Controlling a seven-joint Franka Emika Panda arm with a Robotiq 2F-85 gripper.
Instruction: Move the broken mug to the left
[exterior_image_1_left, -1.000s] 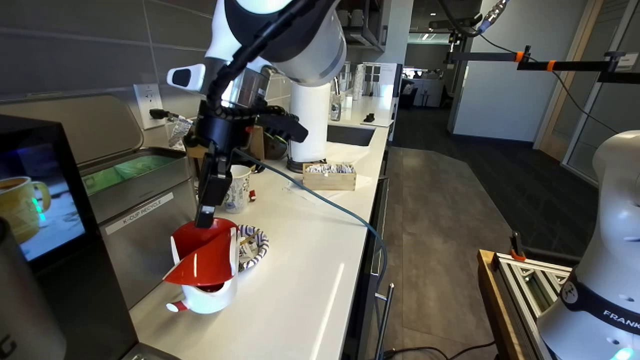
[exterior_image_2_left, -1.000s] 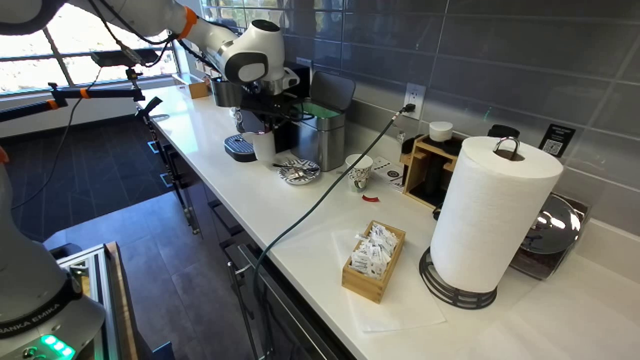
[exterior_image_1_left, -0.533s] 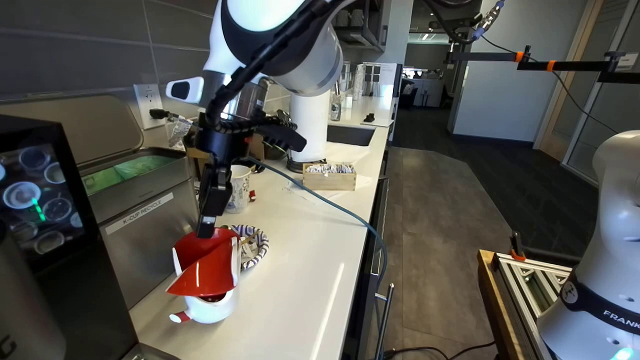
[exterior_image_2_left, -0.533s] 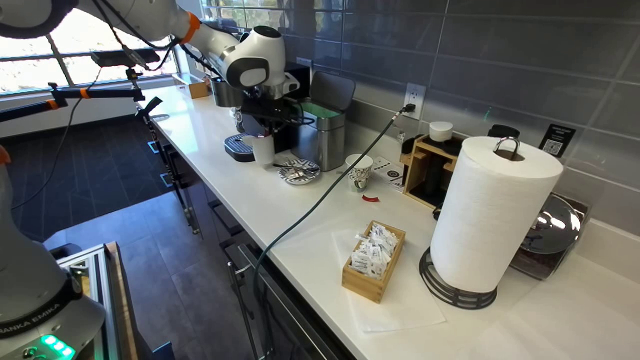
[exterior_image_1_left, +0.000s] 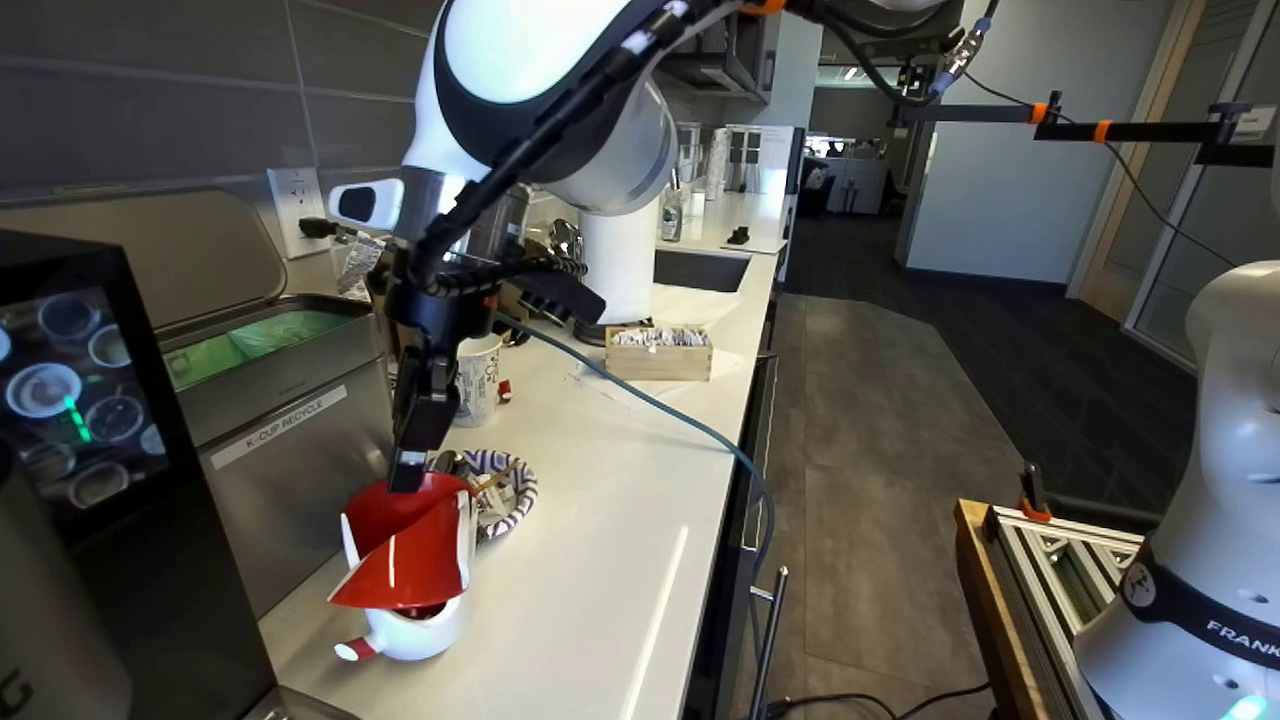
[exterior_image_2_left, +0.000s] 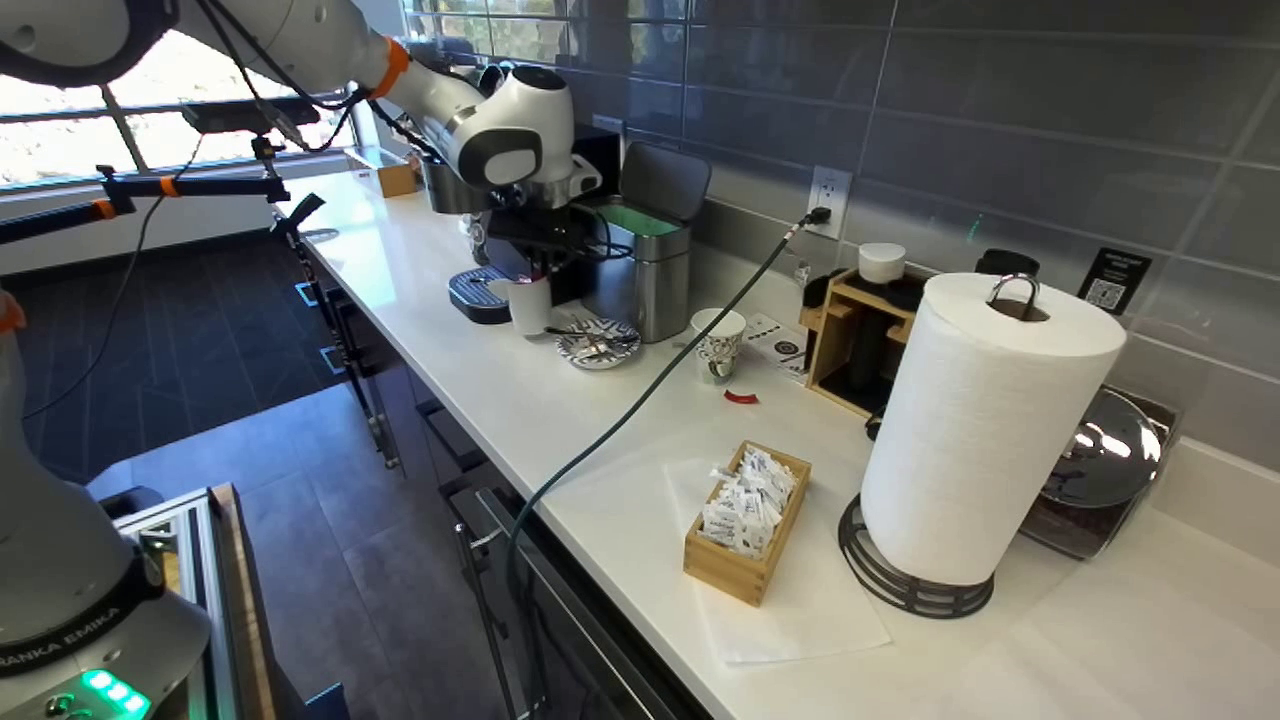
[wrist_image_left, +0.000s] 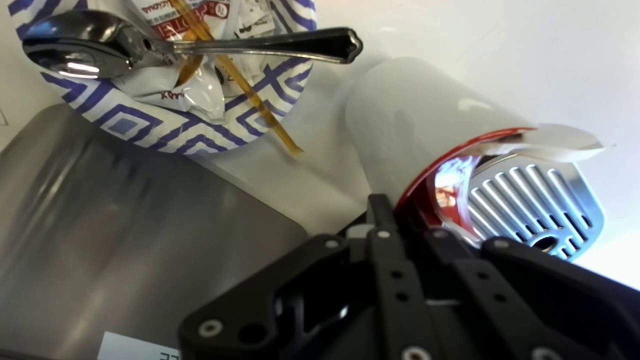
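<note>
The broken mug (exterior_image_1_left: 412, 632) is white outside and bright red inside, with a large jagged gap in its wall. It stands roughly upright between the coffee machine and the patterned dish; the white outside shows in an exterior view (exterior_image_2_left: 530, 308). In the wrist view the mug (wrist_image_left: 415, 115) has its red rim running into the jaws. My gripper (exterior_image_1_left: 406, 480) is above the mug, pinching its rim on the bin side. In the wrist view the gripper (wrist_image_left: 400, 225) has one finger outside the wall and one inside. I cannot tell whether the mug's base touches the counter.
The patterned dish (exterior_image_1_left: 528, 500) with spoon and packets is close beside the mug. A metal bin (exterior_image_1_left: 300, 490) stands behind. The black coffee machine (exterior_image_1_left: 110, 560) and its drip tray (exterior_image_2_left: 478, 300) are at the other side. A white patterned cup (exterior_image_2_left: 716, 355) and red shard (exterior_image_2_left: 741, 398) lie farther along.
The gripper and the mug have moved lower together, toward the counter. The grip on the rim looks the same. The dish, bin and cup have stayed put.
</note>
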